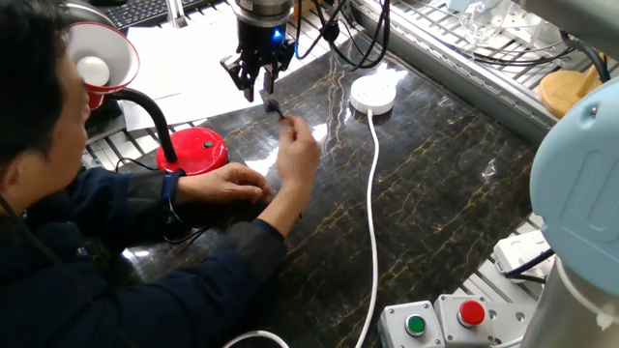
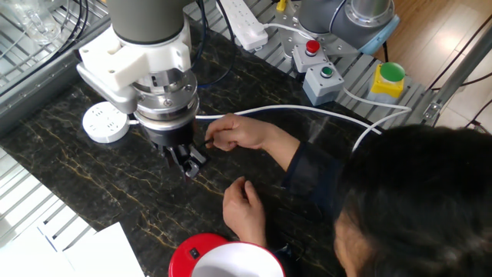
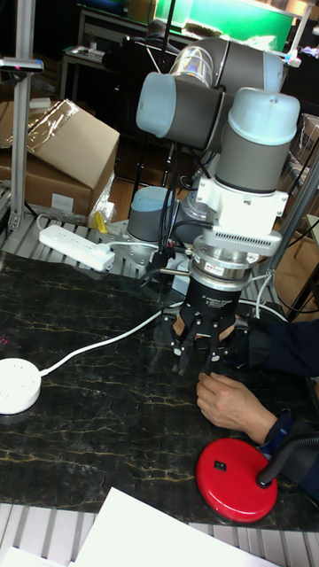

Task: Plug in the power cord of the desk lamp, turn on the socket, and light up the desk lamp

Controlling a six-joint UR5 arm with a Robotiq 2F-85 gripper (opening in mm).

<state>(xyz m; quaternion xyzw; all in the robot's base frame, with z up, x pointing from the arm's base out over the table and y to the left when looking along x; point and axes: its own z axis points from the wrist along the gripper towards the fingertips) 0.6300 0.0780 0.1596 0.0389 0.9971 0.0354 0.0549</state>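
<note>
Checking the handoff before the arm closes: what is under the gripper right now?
A person's hand holds the small black plug up just below the gripper. Beneath lies dark marble table. Fingers leave most of the plug in view.

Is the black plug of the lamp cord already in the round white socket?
No. The round white socket has nothing in it; the person's hand holds the black plug up near the gripper.
</note>
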